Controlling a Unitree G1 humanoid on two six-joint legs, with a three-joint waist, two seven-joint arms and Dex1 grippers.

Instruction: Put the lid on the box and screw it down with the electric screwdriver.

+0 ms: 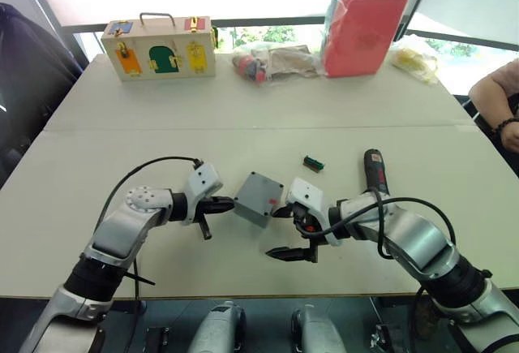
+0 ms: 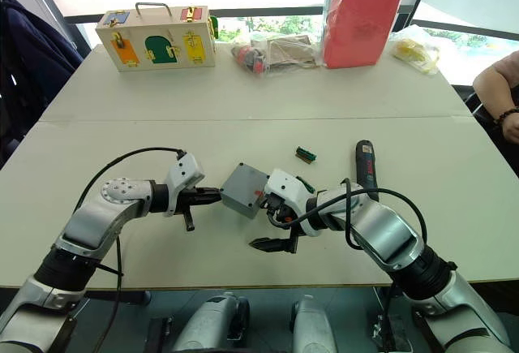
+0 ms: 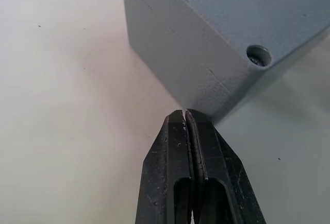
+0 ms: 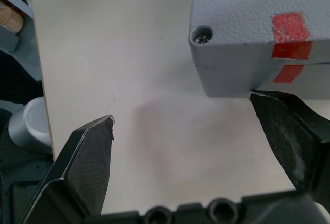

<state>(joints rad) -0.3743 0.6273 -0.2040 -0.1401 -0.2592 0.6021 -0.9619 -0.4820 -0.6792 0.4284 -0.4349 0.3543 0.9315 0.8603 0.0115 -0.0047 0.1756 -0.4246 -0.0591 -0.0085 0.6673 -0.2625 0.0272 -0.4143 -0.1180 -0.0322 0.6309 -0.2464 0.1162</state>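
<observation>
Box sits centre frame on the surface, tilted diamond-wise. Lid already sits on it: seam visible along the side, red tape marks line up across that seam. Corner screw holes visible in both wrist views; whether the screws are driven home, can't tell.

Left gripper: fingers pressed together, nothing between them, tips right at the box's left corner edge, acting as a stop rather than a grasp.
Right gripper: fingers spread wide, holding nothing; one pad just under the box corner by the tape, the other well clear over bare surface.

Electric screwdriver lies on the surface right of centre, beside the right forearm, not picked up. Small green block lies just above the box.

Judgement: the step in hand is squaring the lidded box before fetching the driver. To do it well:
- keep the left tips braced low on the box wall, not on the lid, so the lid doesn't shift
- nudge gently with the right; the box is light and will slide
- check the seam is closed all round before driving
- then bring the bit down vertical over one hole.
</observation>
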